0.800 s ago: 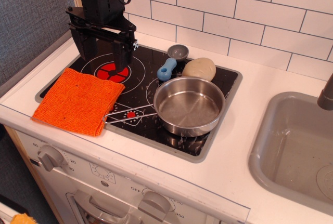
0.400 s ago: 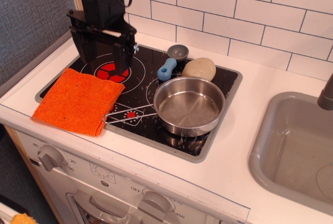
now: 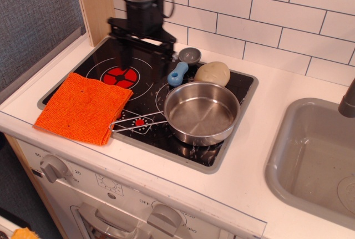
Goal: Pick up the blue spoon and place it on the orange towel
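The blue spoon (image 3: 178, 73) lies on the black hob, its light-blue handle toward the front and its round grey bowl at the back near the tiled wall. The orange towel (image 3: 83, 106) lies flat over the hob's front left corner. My gripper (image 3: 145, 56) hangs open and empty above the back of the hob, just left of the spoon, with its right finger (image 3: 166, 56) close to the spoon's handle. It is clear of the towel.
A steel pot (image 3: 201, 112) with a wire handle stands on the hob right in front of the spoon. A beige potato-like lump (image 3: 212, 73) lies to the spoon's right. A grey sink (image 3: 316, 161) is at far right. A wooden post (image 3: 95, 3) stands back left.
My gripper has moved right and back, from over the red burner near the towel to just left of the spoon. It stays open. Nothing else has moved.
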Motion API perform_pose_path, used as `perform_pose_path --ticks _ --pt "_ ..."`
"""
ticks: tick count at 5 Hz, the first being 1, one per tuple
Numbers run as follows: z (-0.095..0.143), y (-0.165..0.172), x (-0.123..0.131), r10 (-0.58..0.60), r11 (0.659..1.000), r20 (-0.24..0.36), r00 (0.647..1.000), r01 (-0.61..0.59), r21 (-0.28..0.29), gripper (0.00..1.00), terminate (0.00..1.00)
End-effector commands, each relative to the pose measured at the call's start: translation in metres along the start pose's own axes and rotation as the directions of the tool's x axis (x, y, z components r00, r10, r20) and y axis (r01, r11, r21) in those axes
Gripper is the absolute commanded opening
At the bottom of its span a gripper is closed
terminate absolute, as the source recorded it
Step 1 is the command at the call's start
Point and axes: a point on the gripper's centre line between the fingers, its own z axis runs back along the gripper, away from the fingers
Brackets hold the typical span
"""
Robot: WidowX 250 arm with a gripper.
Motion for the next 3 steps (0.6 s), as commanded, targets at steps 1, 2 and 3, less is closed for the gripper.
perform_pose_path --ticks 1,2,3 --pt "-0.006 -0.015 0.043 -0.002 1.000 0.023 1.000 0.001 0.018 1.00 0.00" --pt "-0.018 -0.012 0.050 0.025 1.000 0.005 1.000 -0.025 0.019 1.00 0.00" --pt "-0.022 -0.009 0.048 0.040 0.999 0.011 0.999 -0.040 0.018 0.00 0.00"
